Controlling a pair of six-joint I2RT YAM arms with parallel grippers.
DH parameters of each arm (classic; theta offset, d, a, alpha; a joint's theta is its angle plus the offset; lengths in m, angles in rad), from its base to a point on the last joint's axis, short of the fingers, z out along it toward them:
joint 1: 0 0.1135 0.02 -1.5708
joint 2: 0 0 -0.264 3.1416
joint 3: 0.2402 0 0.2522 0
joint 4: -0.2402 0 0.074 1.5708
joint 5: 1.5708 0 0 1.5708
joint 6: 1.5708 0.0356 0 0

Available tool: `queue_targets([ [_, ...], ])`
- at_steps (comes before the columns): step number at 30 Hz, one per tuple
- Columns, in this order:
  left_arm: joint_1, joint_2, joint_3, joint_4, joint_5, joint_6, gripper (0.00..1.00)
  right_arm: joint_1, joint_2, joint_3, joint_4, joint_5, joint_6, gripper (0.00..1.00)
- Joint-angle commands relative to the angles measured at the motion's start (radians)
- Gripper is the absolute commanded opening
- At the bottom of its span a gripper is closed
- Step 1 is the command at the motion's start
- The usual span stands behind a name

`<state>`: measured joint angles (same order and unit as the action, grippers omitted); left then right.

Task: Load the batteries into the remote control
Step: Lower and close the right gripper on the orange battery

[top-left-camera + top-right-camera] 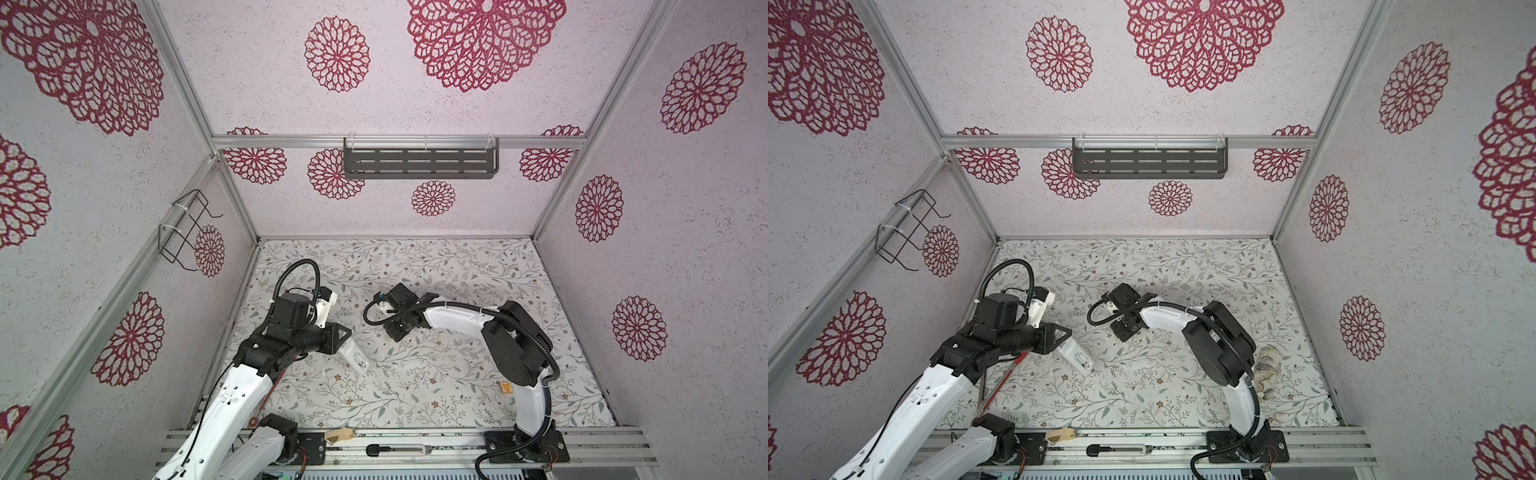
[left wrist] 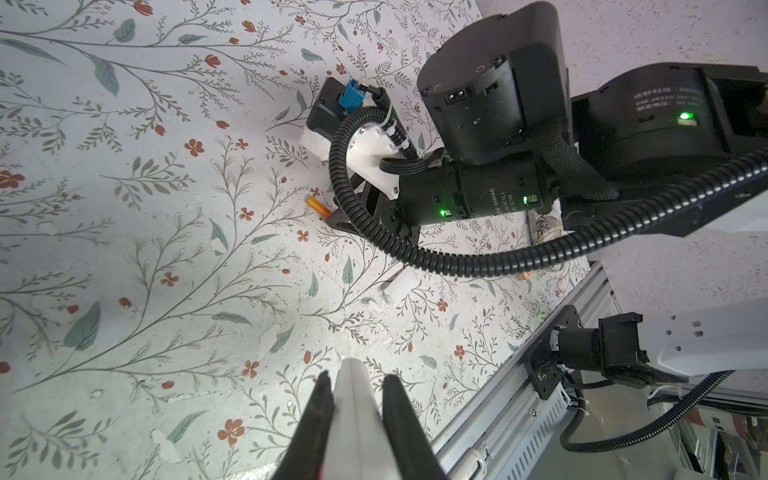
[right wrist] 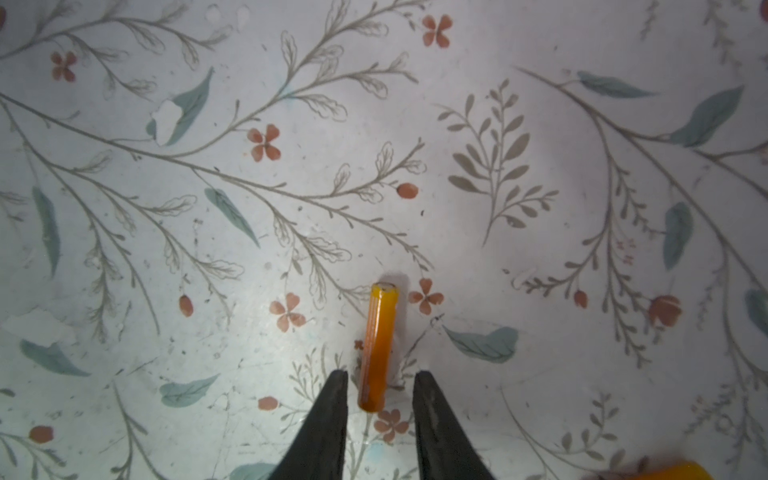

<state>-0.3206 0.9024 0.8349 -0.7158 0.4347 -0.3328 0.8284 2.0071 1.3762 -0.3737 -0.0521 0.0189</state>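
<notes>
My left gripper (image 2: 358,376) is shut on the remote control (image 2: 357,419), a long white bar clamped edge-on between the two black fingers. In both top views the remote control (image 1: 355,357) (image 1: 1079,360) slants down out of that gripper toward the table's near middle. One of the batteries (image 3: 378,345), a slim orange cylinder, lies flat on the flowered table. My right gripper (image 3: 380,374) is open and straddles its near end, with a gap on each side. The same battery (image 2: 318,206) peeks out beside the right gripper in the left wrist view. A blurred orange shape (image 3: 673,471) touches the right wrist view's edge.
A small white plastic piece (image 2: 401,286) lies between the two arms. A red-handled tool (image 1: 1005,382) lies under the left arm. A shell-patterned object (image 1: 1268,365) sits behind the right arm, and an orange-yellow square tag (image 1: 505,387) beside it. A utility knife (image 1: 395,449) rests on the front rail.
</notes>
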Motion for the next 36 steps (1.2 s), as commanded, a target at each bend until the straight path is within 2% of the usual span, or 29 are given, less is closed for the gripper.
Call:
queue_targets([
  [1,0.007,-0.006,-0.011,0.030,0.001,0.017,0.00,0.009,-0.003,-0.004,0.019,0.011,0.006,0.30],
  [11,0.006,0.000,-0.011,0.031,-0.003,0.016,0.00,0.016,-0.013,-0.043,0.053,0.021,0.015,0.24],
  [18,0.007,0.000,-0.011,0.030,-0.005,0.015,0.00,0.024,-0.042,-0.078,0.089,0.039,0.022,0.16],
  [29,0.030,-0.011,-0.010,0.030,-0.017,0.014,0.00,0.031,-0.232,-0.197,0.167,0.033,0.056,0.11],
  [36,0.064,-0.004,-0.014,0.063,0.055,-0.008,0.00,0.071,-0.434,-0.350,0.252,0.020,0.085,0.12],
])
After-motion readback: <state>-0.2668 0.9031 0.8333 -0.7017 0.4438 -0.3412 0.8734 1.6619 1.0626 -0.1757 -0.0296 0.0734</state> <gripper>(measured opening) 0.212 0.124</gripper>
